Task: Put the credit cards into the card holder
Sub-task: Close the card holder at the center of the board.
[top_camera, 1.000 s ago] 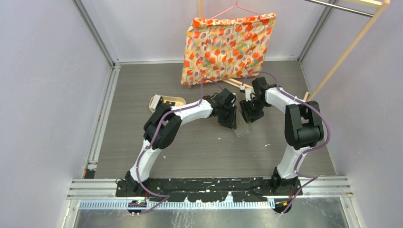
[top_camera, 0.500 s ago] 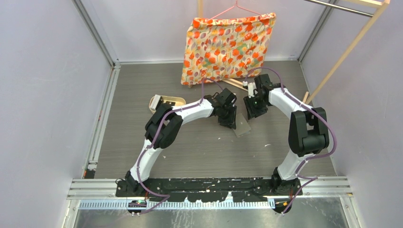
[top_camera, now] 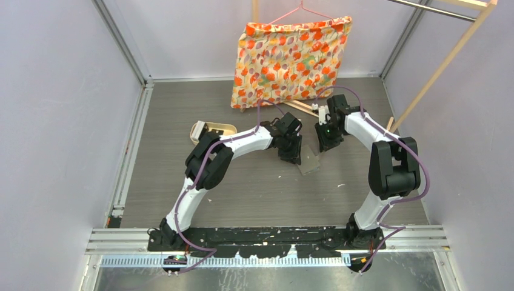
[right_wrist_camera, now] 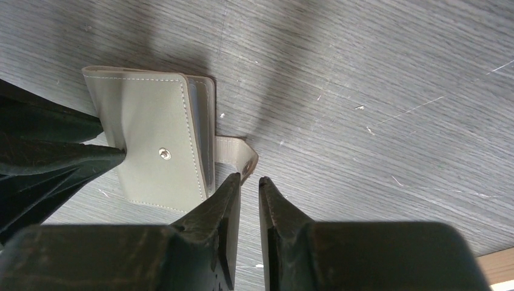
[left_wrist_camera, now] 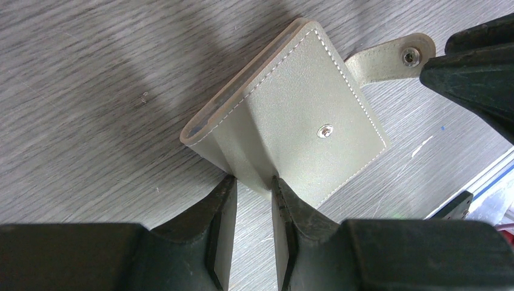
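Far to the left on the grey wood-grain table, a tan oval tray is sitting well apart from the work. The left arm is reaching from beside the tray towards the middle of the table.

The left gripper is bearing down on the card holder, and its two black fingers are pinching the holder's near edge, with a fold of the grey material squeezed between them. The holder is lying folded at the table's middle, between the two grippers. Its stitched flap is facing up and showing a small metal stud; whether the holder is resting flat or tipped slightly off the wood cannot be told.

A short strap is sticking out unfastened from the holder's far side (its own snap is showing near the tip).

The right gripper is hanging at that strap's end. Its fingers are drawn close, with only a thin slit of table showing between them. The strap's tip is sitting right at the fingertips, but whether it is nipped cannot be told.

The right arm is arching in from the right. Behind both grippers, a floral cloth is hanging on a pink hanger.
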Controlling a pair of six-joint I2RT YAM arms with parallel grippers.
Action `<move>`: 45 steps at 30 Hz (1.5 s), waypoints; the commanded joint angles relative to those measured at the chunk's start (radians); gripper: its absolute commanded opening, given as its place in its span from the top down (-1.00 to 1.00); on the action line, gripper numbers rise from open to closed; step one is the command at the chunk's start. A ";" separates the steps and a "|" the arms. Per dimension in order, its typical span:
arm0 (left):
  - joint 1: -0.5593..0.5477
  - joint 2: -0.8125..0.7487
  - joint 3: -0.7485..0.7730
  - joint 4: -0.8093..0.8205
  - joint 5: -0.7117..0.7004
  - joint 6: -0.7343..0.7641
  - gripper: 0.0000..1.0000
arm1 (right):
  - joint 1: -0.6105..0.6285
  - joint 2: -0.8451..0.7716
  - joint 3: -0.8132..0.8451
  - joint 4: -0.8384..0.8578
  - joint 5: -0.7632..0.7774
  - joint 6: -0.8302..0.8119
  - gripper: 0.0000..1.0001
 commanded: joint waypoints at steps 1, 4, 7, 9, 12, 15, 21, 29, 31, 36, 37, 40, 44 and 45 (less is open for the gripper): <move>0.013 0.030 0.019 -0.024 -0.038 0.031 0.42 | -0.013 -0.001 0.015 -0.011 -0.029 0.003 0.57; 0.014 0.029 0.017 -0.021 -0.036 0.030 0.42 | -0.019 0.011 0.021 -0.023 -0.049 0.005 0.64; 0.014 0.024 0.016 -0.016 -0.034 0.030 0.42 | -0.027 0.024 0.025 -0.031 -0.061 0.007 0.67; 0.014 0.022 0.014 -0.014 -0.033 0.030 0.42 | -0.033 0.031 0.027 -0.032 -0.065 0.006 0.66; 0.014 0.020 0.011 -0.011 -0.031 0.030 0.42 | -0.036 0.044 0.030 -0.032 -0.065 0.008 0.58; 0.014 0.016 0.009 -0.008 -0.029 0.030 0.42 | -0.035 0.047 0.032 -0.033 -0.064 0.009 0.60; 0.014 0.005 -0.001 0.001 -0.031 0.030 0.42 | -0.038 0.032 0.028 -0.026 -0.076 0.011 0.79; 0.019 -0.004 -0.009 0.008 -0.028 0.033 0.42 | -0.074 0.022 0.031 -0.049 -0.156 0.009 0.52; 0.021 -0.003 -0.010 0.010 -0.026 0.033 0.42 | -0.085 0.022 0.032 -0.051 -0.161 0.009 0.52; 0.021 0.000 -0.007 0.012 -0.020 0.031 0.42 | -0.094 0.027 0.031 -0.043 -0.165 0.017 0.53; 0.021 0.001 -0.006 0.011 -0.020 0.031 0.42 | -0.095 0.028 0.032 -0.042 -0.171 0.019 0.53; 0.021 0.001 -0.005 0.012 -0.020 0.031 0.42 | -0.100 0.036 0.034 -0.041 -0.197 0.029 0.53; 0.021 0.004 -0.003 0.011 -0.018 0.031 0.42 | -0.110 0.050 0.036 -0.043 -0.222 0.039 0.55; 0.021 0.005 -0.003 0.014 -0.016 0.030 0.42 | -0.113 0.053 0.039 -0.044 -0.228 0.041 0.58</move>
